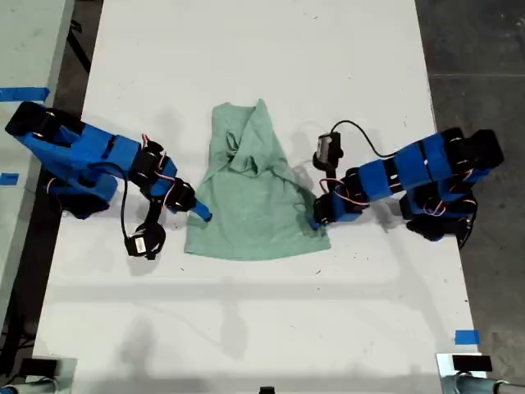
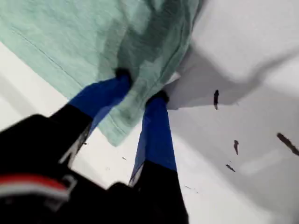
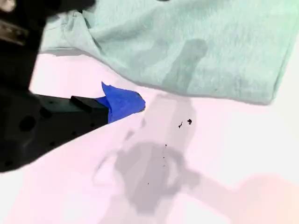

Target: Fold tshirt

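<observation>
The tshirt [image 1: 254,193] lies crumpled in the middle of the white table [image 1: 246,328], partly folded over itself. On the exterior view's right, my first hand [image 2: 140,93] pinches a corner of the cloth between its two blue fingers [image 2: 156,135]. On the exterior view's left, my second hand [image 1: 199,215] sits just beside the shirt's edge; only one blue fingertip [image 3: 122,102] shows, so I cannot tell its spread.

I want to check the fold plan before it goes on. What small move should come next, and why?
Probably lift my first gripper a little and carry its corner across. Its fingers pinch the tshirt edge at the exterior view's right, while my second gripper sits beside the cloth, holding nothing.
</observation>
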Controlling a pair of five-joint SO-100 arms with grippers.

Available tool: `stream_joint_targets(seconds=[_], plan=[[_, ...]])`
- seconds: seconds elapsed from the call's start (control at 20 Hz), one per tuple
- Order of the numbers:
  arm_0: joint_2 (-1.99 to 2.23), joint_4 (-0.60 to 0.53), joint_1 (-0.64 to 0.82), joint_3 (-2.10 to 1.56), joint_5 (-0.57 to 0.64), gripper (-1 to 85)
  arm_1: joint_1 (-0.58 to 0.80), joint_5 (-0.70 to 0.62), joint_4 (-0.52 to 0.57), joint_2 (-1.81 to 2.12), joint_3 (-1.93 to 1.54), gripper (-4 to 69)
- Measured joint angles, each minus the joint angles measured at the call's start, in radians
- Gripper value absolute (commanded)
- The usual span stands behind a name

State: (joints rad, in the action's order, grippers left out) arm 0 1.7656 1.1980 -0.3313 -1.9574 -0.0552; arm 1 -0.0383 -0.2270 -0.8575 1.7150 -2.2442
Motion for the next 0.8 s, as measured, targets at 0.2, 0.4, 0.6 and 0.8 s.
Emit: stream_joint_targets(seconds=[0.2, 0.4, 0.6, 0.8], plan=[[0.000, 0.000, 0.000, 0.000, 0.000, 28.3, -0.003, 0.002, -0.038, -0.028, 0.060, -1.7], [0.000, -0.008, 0.000, 0.000, 0.000, 28.2, -0.038, 0.002, -0.255, -0.031, 0.239, -1.7], [-0.002, -0.012, 0.000, 0.000, 0.000, 28.1, -0.057, -0.020, -0.445, -0.055, 0.485, -1.8], [-0.003, -0.017, 0.000, 0.000, 0.000, 28.0, -0.057, -0.026, -0.460, -0.218, 0.715, -1.8]])
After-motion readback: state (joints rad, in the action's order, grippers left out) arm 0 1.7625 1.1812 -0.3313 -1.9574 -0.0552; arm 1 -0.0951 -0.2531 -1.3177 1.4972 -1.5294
